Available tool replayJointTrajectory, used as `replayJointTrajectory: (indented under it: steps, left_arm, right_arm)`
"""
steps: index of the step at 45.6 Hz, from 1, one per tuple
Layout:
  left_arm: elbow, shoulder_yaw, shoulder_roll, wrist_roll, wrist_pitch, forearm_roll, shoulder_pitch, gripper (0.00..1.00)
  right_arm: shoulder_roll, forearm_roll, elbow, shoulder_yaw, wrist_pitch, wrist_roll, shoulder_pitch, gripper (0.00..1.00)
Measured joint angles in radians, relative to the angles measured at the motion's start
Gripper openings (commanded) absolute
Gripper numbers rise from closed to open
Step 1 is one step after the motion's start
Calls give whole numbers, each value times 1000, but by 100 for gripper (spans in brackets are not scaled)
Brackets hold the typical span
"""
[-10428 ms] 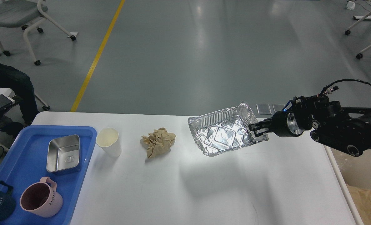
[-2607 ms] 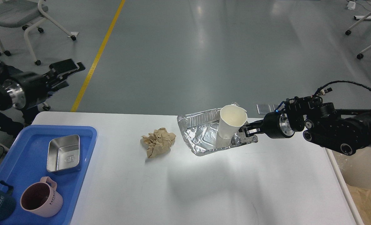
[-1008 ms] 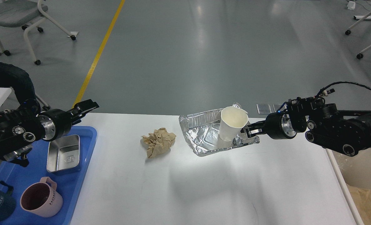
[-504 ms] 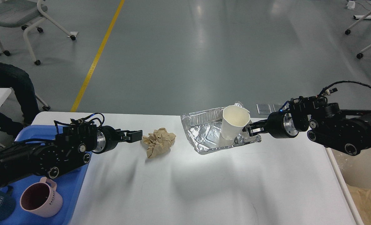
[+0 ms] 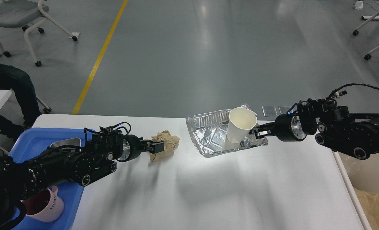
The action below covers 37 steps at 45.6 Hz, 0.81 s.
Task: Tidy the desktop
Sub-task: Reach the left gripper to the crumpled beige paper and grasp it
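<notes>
On the white desktop [image 5: 208,191], a crumpled brown paper ball [image 5: 167,142] lies left of centre. My left gripper [image 5: 155,147] reaches in from the left, and its fingertips are still above the ball's left edge. Their gap is too dark to judge. My right gripper [image 5: 260,132] is shut on the right rim of a foil tray [image 5: 208,135], holding it tilted well above the desktop. A white paper cup [image 5: 238,127] stands leaning inside the foil tray.
A blue tray [image 5: 33,140] sits at the left edge, holding a steel container [image 5: 66,142] mostly hidden by my left arm. A pink mug [image 5: 47,204] stands on it too. A beige bag [image 5: 374,204] lies on the floor past the desktop's right edge.
My left arm has swung in from the far left across the blue tray to the paper ball. The right gripper has shifted the foil tray only slightly; the cup, earlier on the desktop beside the blue tray, is now in the foil tray.
</notes>
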<state>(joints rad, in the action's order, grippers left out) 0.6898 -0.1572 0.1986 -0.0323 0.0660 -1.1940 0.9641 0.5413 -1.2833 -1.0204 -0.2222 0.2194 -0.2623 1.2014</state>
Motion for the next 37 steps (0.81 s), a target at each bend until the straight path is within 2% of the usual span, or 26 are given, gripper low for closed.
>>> replayJointTrajectory:
  steps: [10,18,22,28,30,33,37]
  left_arm:
    - [-142,-3,-112,-1,0,0,-9,93]
    - [-186,-49,-155,-2,0,8,-9,93]
    - [-197,-71,-164,-2,0,12,-9,89]
    - [-203,-86,-169,3,3,14,-11,76]
    - [-204,-88,-171,4,5,14,-15,67]
    - [-204,-89,-176,6,7,14,-20,47]
    - [-206,-92,-179,7,9,14,-24,33]
  right_arm:
    - [5,4,-1,10,0,0,0,0]
    - [8,6,-1,10,0,0,0,0]
    - [8,6,-1,11,0,0,0,0]
    - [12,6,-2,21,-2,0,-1,0]
    - [15,6,-3,28,-2,0,-2,0]
    - [16,6,-4,37,-3,0,-7,0]
    - [16,6,-4,46,-5,-4,-11,0]
